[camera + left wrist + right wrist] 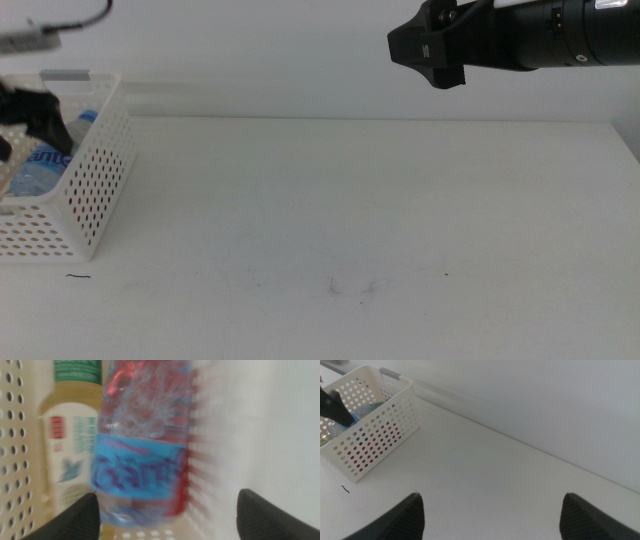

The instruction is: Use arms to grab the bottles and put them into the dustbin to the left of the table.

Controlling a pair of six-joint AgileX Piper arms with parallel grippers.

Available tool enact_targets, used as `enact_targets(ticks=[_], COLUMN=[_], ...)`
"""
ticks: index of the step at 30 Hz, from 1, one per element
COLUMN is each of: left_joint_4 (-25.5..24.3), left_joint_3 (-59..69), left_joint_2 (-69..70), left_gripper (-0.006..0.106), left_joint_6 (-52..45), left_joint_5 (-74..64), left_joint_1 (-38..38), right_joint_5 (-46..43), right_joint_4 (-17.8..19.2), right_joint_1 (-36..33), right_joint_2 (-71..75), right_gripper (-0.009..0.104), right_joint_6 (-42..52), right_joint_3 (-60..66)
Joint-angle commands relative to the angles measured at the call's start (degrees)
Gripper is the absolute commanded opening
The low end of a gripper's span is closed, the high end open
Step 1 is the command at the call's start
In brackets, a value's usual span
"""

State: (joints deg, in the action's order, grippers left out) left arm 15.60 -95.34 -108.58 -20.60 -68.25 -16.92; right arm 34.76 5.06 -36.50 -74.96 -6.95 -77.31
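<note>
The dustbin (95, 175), a white perforated basket, stands at the table's (350, 220) left edge. My left gripper (35, 118) hangs over it, open, with its dark jaws wide apart in the left wrist view. Below it inside the basket lies the small clear water bottle (142, 445) with a blue label, blurred and touching neither jaw. The yellow tea bottle (70, 450) lies beside it. Something red (150, 380) shows through the clear bottle. My right gripper (435, 55) is high above the table's far right, open and empty (492, 505).
The right wrist view shows the basket (375, 430) from across the table, with red and blue visible through its holes. A short dark mark (78, 276) lies in front of the basket, and faint scuffs (350, 288) sit near the table's middle front.
</note>
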Motion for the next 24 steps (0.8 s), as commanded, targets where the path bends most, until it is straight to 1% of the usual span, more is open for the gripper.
enact_targets(ticks=[1,4,8,11,15,19,21,24], left_joint_4=[1.56,0.56,1.01,2.69,2.52,2.40,1.29,-2.85], left_joint_3=[-0.64,0.25,4.96,10.97,18.76,26.15,29.84,33.76], left_joint_2=[4.25,9.12,17.34,25.10,37.39,50.33,55.30,61.32], left_gripper=[0.094,0.094,0.094,0.094,0.094,0.094,0.094,0.094], left_joint_6=[1.65,4.13,6.32,5.95,5.58,5.46,5.82,11.01], left_joint_5=[-1.72,-1.72,-0.75,3.70,10.34,17.95,22.65,27.60], left_joint_1=[0.99,4.16,9.12,13.73,18.99,21.37,21.42,21.42], right_joint_5=[-0.21,-0.21,-0.21,-0.21,-0.21,-0.21,-0.21,-0.21], right_joint_4=[0.33,0.33,0.33,0.33,0.33,0.33,0.33,0.33], right_joint_1=[-0.05,-0.05,-0.05,-0.05,-0.05,-0.05,-0.05,-0.05], right_joint_2=[0.03,0.03,0.03,0.03,0.03,0.03,0.03,0.03], right_gripper=[0.087,0.087,0.087,0.087,0.087,0.087,0.087,0.087], right_joint_6=[0.08,0.08,0.08,0.08,0.08,0.08,0.08,0.08], right_joint_3=[0.45,0.45,0.45,0.45,0.45,0.45,0.45,0.45])
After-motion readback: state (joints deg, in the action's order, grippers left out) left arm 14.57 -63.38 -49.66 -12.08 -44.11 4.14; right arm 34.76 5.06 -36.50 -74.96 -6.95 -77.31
